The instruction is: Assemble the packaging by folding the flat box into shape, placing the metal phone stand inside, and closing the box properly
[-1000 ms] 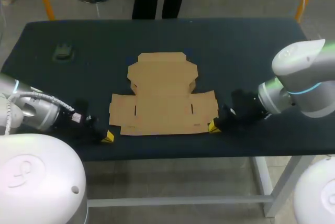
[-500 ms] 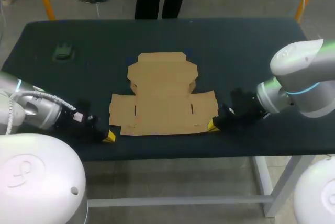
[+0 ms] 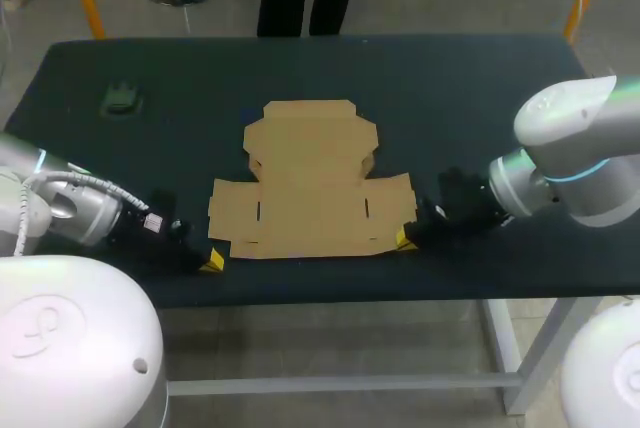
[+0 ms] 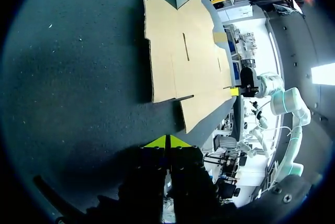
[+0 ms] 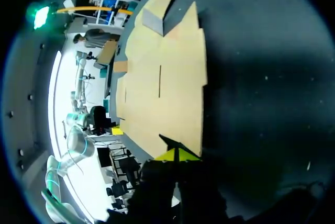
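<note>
Status: basically step zero. The flat box (image 3: 312, 183) lay mostly flat on the desk (image 3: 480, 88). I could see only the small side flaps by the notches tilted up, so I'd say folding hadn't started.

Left gripper (image 3: 211, 262) sat low on the desk just off the box's near left corner, with a small gap to the cardboard as far as I could tell. Its jaws were together, yellow tips meeting, nothing between them.

Right gripper (image 3: 405, 240) was at the box's near right corner, with its tips right at the cardboard edge. I couldn't tell whether it was touching or just short. Its jaws were also pressed together and empty.

A small dark object (image 3: 121, 100) sat well apart from the box, off past its far left side. It was probably the phone stand, but too small to confirm. Nothing was near it.

My read:
- Done: nothing yet.
- Left: raise the walls and flaps into a box, fetch the stand and put it inside, then close the lid.
- Both arms looked staged at the box's two near corners, likely to work the front edge first.
- With jaws closed they could only push or pry the cardboard, not pinch it.
</note>
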Motion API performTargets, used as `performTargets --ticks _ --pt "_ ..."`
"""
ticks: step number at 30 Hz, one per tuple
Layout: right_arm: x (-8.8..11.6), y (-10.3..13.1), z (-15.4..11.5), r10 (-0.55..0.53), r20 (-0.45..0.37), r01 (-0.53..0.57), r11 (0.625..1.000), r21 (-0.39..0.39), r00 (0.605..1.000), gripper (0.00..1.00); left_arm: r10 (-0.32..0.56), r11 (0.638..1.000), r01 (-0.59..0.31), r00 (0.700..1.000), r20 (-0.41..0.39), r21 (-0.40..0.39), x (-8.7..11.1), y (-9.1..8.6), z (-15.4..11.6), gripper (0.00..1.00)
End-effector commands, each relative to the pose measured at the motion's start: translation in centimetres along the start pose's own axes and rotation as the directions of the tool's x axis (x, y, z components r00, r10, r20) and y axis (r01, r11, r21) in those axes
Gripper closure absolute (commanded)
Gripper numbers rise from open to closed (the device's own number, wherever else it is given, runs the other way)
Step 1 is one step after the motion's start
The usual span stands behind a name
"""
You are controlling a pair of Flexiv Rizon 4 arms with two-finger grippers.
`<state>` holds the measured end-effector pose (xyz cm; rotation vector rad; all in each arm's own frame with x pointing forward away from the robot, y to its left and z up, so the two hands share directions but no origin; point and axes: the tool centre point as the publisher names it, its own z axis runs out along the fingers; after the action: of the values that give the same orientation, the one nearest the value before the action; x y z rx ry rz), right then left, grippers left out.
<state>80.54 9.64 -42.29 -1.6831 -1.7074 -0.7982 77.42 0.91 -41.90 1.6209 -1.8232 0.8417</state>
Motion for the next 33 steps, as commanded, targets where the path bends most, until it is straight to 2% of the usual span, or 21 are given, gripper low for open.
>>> performTargets --ticks 1,20,33 --pt "-0.1 0.0 0.1 -0.003 -0.005 0.003 1.000 -0.002 1.000 1.00 -0.003 1.000 0.003 1.000 -0.006 -0.007 -0.5 -0.2 0.4 1.00" --pt "0.0 0.2 0.2 0.001 0.001 -0.001 1.000 0.001 1.000 1.00 0.011 1.000 -0.012 0.999 -0.044 -0.024 0.4 -1.8 1.2 1.00" --pt "0.1 0.3 0.3 -0.004 0.002 0.004 1.000 0.006 1.000 1.00 0.018 1.000 -0.019 0.999 -0.042 -0.019 0.8 -1.8 1.0 1.00"
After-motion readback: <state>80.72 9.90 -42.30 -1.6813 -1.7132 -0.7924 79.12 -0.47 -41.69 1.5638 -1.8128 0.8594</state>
